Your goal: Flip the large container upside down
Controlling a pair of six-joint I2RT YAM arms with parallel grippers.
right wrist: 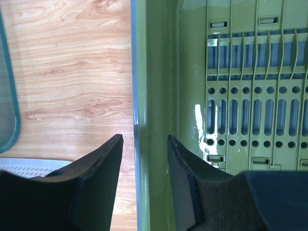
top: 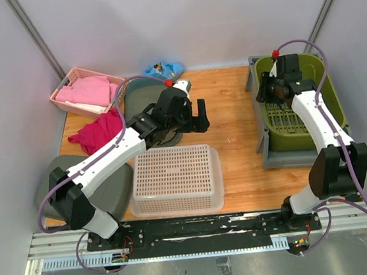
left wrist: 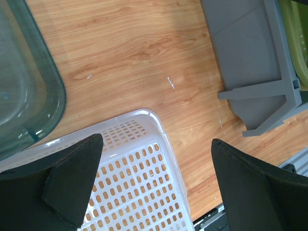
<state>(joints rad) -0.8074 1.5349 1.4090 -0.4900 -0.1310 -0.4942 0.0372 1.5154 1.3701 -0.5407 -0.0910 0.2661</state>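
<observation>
The large container (top: 284, 158) is a light grey crate standing upright at the table's right, with an olive-green bin (top: 329, 88) nested inside it. My right gripper (top: 263, 94) is open at their left rim. In the right wrist view the gripper (right wrist: 144, 144) straddles the olive wall (right wrist: 159, 72) and the thin grey rim (right wrist: 134, 72): one finger is inside and one outside, with wood showing beside the outer finger. My left gripper (top: 202, 117) is open and empty, hovering over the far right corner of the white mesh basket (top: 175, 178). The left wrist view shows the gripper (left wrist: 156, 139), the basket (left wrist: 139, 173) and the crate (left wrist: 245, 48).
A pink basket with pink cloth (top: 85, 89) stands at the back left, with a red cloth (top: 100, 130) next to it. A greenish tray (top: 143, 99) lies under my left arm, and it also shows in the left wrist view (left wrist: 29, 96). A dark grey bin (top: 113, 185) sits at the near left. A blue item (top: 162, 69) lies at the back edge.
</observation>
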